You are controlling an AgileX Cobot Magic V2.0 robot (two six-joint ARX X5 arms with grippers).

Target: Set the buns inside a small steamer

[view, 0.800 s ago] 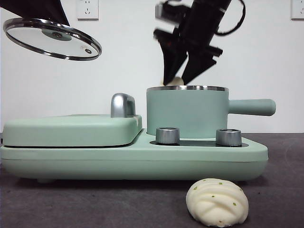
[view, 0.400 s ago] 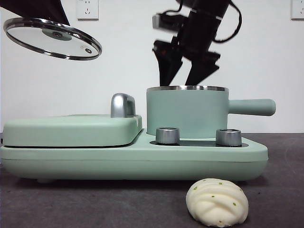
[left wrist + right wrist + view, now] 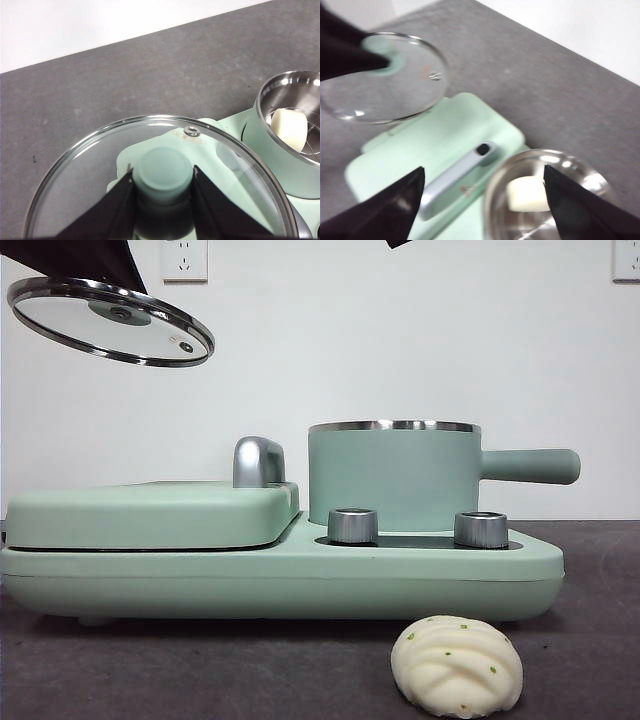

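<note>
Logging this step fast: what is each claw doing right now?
Left claw: shut on the lid knob, glass lid held in the air.
Right claw: open, empty, above the pot.

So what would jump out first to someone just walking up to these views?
The glass lid hanging in the air, high over the griddle side of the cooker, clamped by its green knob in the left tool. Next the twisted bun lying alone on the table in front of the cooker, and the plain bun already inside the open steamer, with the open right tool above it.
</note>
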